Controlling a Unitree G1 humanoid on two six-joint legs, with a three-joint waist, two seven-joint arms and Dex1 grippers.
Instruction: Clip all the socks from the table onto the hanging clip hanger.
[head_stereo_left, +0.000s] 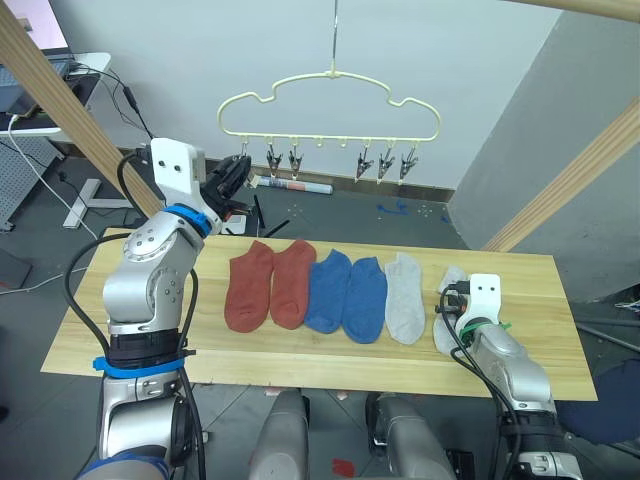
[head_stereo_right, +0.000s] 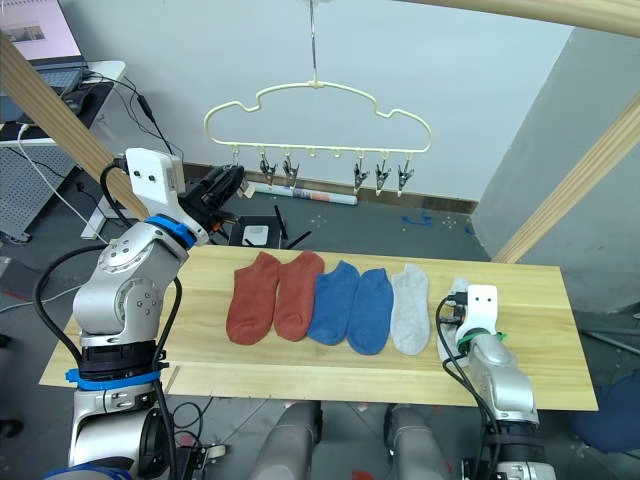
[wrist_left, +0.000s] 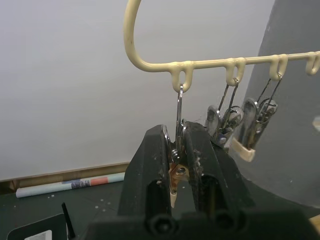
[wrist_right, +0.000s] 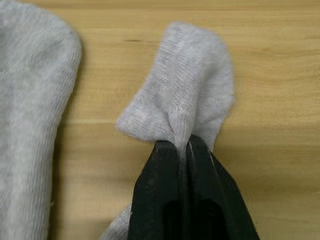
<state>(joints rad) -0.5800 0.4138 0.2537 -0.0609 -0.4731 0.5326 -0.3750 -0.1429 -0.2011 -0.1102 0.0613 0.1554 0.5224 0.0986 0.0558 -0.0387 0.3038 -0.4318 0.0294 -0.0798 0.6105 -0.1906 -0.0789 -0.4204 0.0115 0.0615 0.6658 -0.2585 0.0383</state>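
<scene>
The pale yellow clip hanger (head_stereo_left: 330, 100) hangs behind the table (head_stereo_left: 540, 300), with several metal clips (head_stereo_left: 383, 165) along its lower bar. My left gripper (wrist_left: 178, 131) is raised at the hanger's left end, shut on the leftmost clip (wrist_left: 179, 107). Six socks lie in a row: two rust-red (head_stereo_left: 250, 287), two blue (head_stereo_left: 365, 298), and two light grey. My right gripper (wrist_right: 184, 145) is low at the right end of the row, shut on a pinched fold of the last grey sock (wrist_right: 190, 75).
Slanted wooden beams rise at the left (head_stereo_left: 60, 100) and right (head_stereo_left: 570, 180) of the table. A rolled paper tube (head_stereo_left: 295, 185) lies on the floor below the hanger. A desk with cables (head_stereo_left: 30, 110) stands far left.
</scene>
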